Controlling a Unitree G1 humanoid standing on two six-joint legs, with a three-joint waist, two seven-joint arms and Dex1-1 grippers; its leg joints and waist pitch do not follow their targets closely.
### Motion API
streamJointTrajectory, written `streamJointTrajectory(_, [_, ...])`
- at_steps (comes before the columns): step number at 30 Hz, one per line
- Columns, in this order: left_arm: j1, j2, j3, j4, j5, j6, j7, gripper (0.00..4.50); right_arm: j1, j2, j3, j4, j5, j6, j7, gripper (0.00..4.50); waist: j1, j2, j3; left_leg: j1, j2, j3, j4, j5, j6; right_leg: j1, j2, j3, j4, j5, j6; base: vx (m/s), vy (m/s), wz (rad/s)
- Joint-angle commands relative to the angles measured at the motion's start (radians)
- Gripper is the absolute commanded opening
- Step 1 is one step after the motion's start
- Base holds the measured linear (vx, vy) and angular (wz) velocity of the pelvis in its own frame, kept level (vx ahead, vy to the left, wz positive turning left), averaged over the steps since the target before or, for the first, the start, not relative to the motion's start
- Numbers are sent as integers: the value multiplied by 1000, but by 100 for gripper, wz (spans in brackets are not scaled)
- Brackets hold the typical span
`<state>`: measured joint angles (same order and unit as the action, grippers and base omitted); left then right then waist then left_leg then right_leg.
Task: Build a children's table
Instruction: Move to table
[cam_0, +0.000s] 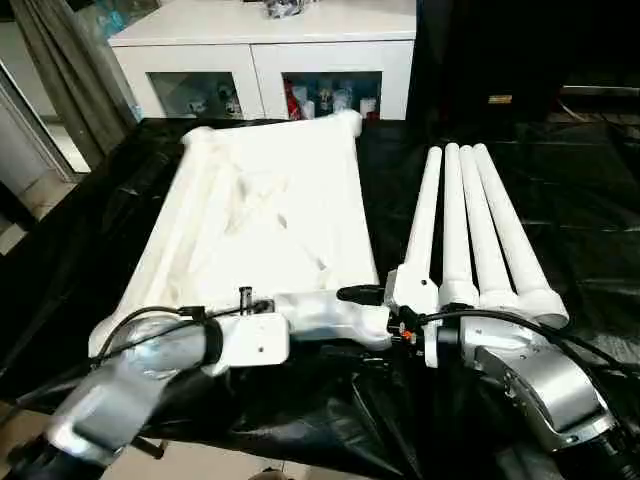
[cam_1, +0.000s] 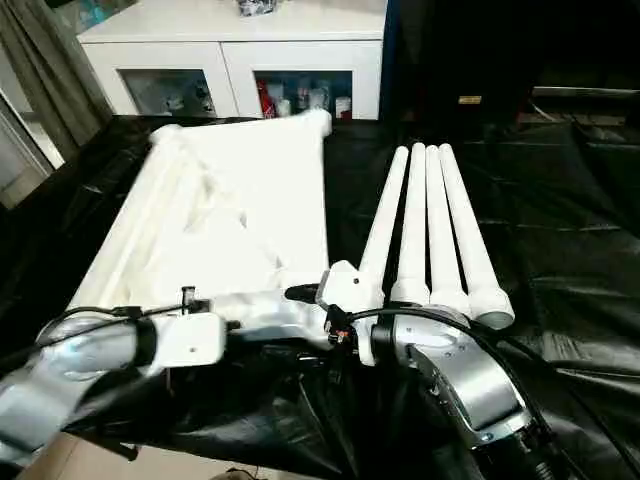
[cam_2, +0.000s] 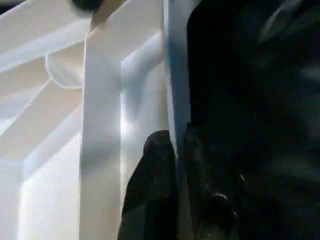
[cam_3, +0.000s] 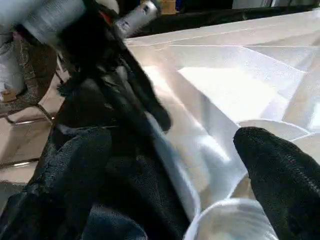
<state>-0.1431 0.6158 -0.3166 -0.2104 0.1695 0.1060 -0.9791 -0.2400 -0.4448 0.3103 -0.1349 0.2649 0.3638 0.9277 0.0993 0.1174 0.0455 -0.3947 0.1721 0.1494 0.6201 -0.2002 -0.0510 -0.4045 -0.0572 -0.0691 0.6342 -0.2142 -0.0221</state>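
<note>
The children's table lies in parts on a black sheet. Its white tabletop (cam_0: 270, 210) is upside down, ribbed underside up. To its right, four white legs (cam_0: 470, 230) lie side by side with their flared ends toward me. My left gripper (cam_2: 175, 137) is at the tabletop's near edge, shut on the thin rim (cam_2: 176, 75), with one black finger (cam_2: 150, 190) on each side. My right gripper (cam_3: 172, 137) is open and points across the tabletop's near right corner. That corner sits between its wide-spread fingers (cam_3: 280, 170).
A white cabinet (cam_0: 265, 60) with glass-fronted shelves stands behind the work surface. The black sheet (cam_0: 560, 200) stretches wide to the right of the legs. A grey curtain (cam_0: 70, 60) hangs at the far left, and the sheet's crumpled front edge (cam_0: 330, 420) drops toward the floor.
</note>
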Motion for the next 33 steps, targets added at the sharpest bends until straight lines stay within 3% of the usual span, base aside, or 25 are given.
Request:
streamJointTrajectory(1, [-10,14,74,-74,-41,-1,1,7,-7,-4,-12,7,-4,-9,6,443,7,-9,-66,10,55,-21,-70,-137,82,52,-86,53,-71,-70,-210,0,0,0])
streamJointTrajectory(6, [-1,24,86,-110,-98,24,-30,2,-14,-13,-15,12,-4,-11,11,443,6,-16,-59,9,52,-20,-74,-161,66,53,-87,56,-80,-184,-178,0,0,0])
streamJointTrajectory(11, [10,51,73,-134,-117,32,-55,1,-17,-17,-15,18,-5,-14,15,443,4,-19,-63,9,52,-20,-71,-129,69,53,-84,56,-75,-143,-174,0,0,0])
streamJointTrajectory(17, [-73,89,70,-89,37,-36,36,0,-22,-17,-17,21,-4,-14,16,443,4,-18,-63,12,52,-20,-71,-137,67,52,-82,56,-79,-159,-163,0,0,0])
streamJointTrajectory(20, [-119,107,84,-88,52,-40,47,0,-23,-9,-14,25,-6,-16,12,443,5,-16,-65,11,50,-21,-71,-134,55,54,-81,55,-73,-129,-171,0,0,0])
streamJointTrajectory(25, [-170,126,106,-69,76,-44,63,0,-24,-1,-10,27,-5,-17,7,443,7,-14,-71,10,49,-21,-62,-79,69,56,-82,52,-60,-12,-201,0,0,0])
streamJointTrajectory(29, [-192,140,117,-44,100,-59,82,0,-20,2,-9,24,-4,-17,4,443,10,-9,-70,11,50,-21,-63,-99,66,56,-82,51,-63,-29,-201,0,0,0])
streamJointTrajectory(33, [-215,148,120,-17,100,-67,104,0,-14,1,-12,20,-2,-16,3,443,16,-9,-70,13,52,-21,-64,-120,52,54,-82,53,-64,-47,-201,0,0,0])
